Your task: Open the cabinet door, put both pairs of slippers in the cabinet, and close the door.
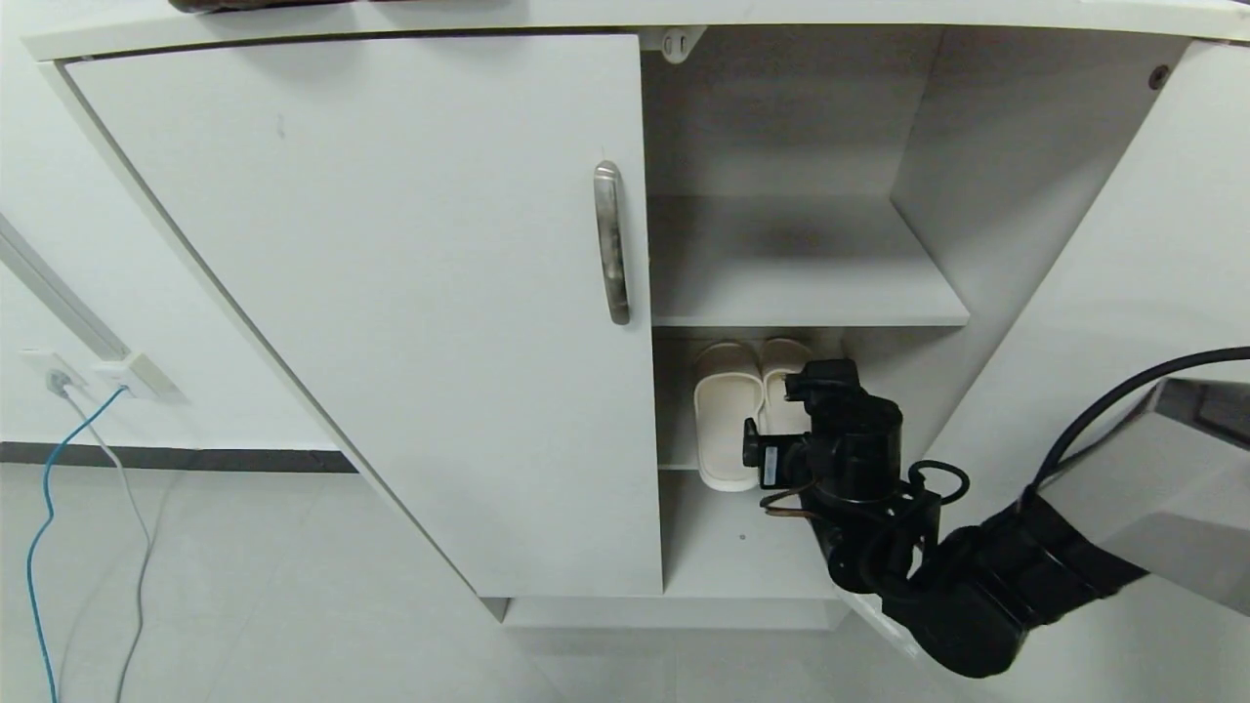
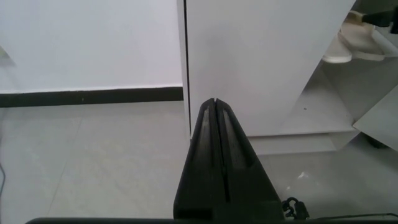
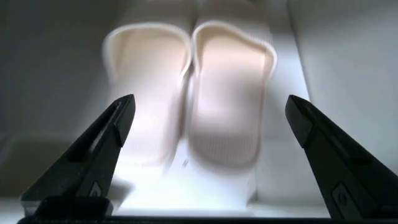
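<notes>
1. My left gripper (image 2: pixel 214 102) hangs low over the floor (image 2: pixel 93 162), in front of the left door (image 1: pixel 391 293), which is closed. Its jaws are pressed together on nothing.
2. My right gripper (image 3: pixel 209 104) sits at the mouth of the cabinet (image 1: pixel 977 176), with its jaws spread wide and holding nothing.
3. Just past those jaws, one pair of slippers (image 1: pixel 730 415) lies side by side on the lower shelf (image 1: pixel 674 420), apart from the fingers.
4. The right door (image 1: pixel 1104 293) stands swung open.
5. My reckoning is that the door is opened and one pair is stowed. The second pair has yet to go in, and then the right door needs closing.
</notes>
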You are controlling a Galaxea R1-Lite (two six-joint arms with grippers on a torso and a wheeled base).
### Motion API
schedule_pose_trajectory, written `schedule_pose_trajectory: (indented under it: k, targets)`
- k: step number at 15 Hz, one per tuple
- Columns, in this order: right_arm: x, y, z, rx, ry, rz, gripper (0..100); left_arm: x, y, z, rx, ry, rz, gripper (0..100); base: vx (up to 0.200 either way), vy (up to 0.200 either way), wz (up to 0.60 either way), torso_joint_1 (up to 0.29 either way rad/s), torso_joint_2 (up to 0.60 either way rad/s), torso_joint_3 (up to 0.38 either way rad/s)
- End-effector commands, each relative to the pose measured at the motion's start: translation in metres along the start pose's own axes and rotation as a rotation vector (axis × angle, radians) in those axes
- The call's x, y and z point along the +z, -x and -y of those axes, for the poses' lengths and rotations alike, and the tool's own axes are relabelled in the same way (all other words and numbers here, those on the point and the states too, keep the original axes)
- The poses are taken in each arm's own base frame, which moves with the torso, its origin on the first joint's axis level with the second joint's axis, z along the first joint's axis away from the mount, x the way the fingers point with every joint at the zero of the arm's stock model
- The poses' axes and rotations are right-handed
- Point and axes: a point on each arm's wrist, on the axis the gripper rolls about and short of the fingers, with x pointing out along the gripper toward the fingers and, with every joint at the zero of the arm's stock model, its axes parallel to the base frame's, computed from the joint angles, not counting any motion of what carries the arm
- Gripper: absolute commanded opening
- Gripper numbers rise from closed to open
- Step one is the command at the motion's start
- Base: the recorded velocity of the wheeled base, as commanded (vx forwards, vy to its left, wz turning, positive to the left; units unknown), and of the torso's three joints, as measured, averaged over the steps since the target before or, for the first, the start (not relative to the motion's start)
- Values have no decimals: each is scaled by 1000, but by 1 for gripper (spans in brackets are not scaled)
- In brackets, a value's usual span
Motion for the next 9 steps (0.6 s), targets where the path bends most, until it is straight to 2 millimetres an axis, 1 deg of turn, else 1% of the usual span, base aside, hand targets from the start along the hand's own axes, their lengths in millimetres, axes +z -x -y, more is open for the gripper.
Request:
schedule_pose_trajectory:
  k: [1,2,9]
  targets:
    - [12,27,2,41,-14,7,100,0,0,0,0,0,-1,0,0,0,0,0,0,0]
    - [11,29,1,47,-11,4,100,0,0,0,0,0,-3,0,0,0,0,0,0,0]
    - [9,34,-2,61,-5,-1,100,0,0,0,0,3,-3,0,-200,0,0,1,2,3]
